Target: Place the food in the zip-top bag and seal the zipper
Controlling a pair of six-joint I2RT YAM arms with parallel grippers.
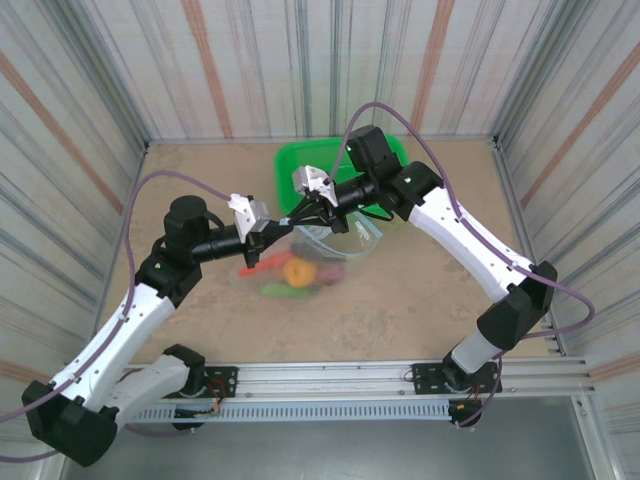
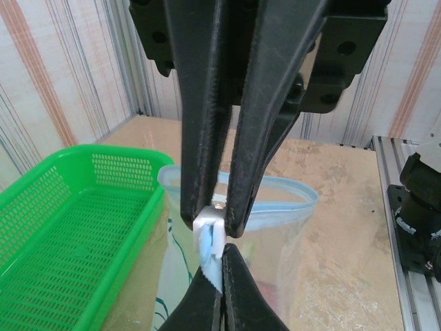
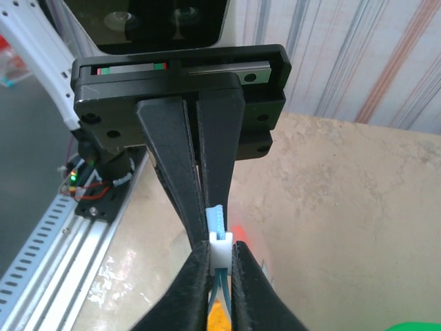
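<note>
The zip-top bag (image 1: 322, 247) hangs raised between both grippers, with the food (image 1: 300, 272) inside it: orange, green and purple pieces. My left gripper (image 2: 222, 279) is shut on the blue end tab of the zipper (image 2: 279, 205). Just above it, my right gripper (image 3: 221, 256) is shut on the white slider (image 3: 221, 249) of the zipper. Both grippers meet at the bag's left corner (image 1: 288, 222). Beyond the slider the two zipper strips curve apart, so the mouth stands open. An orange piece (image 3: 217, 318) shows below the slider.
The green mesh basket (image 1: 300, 165) stands right behind the bag, close to the right arm's wrist. Striped walls enclose the table. A metal rail (image 1: 350, 380) runs along the near edge.
</note>
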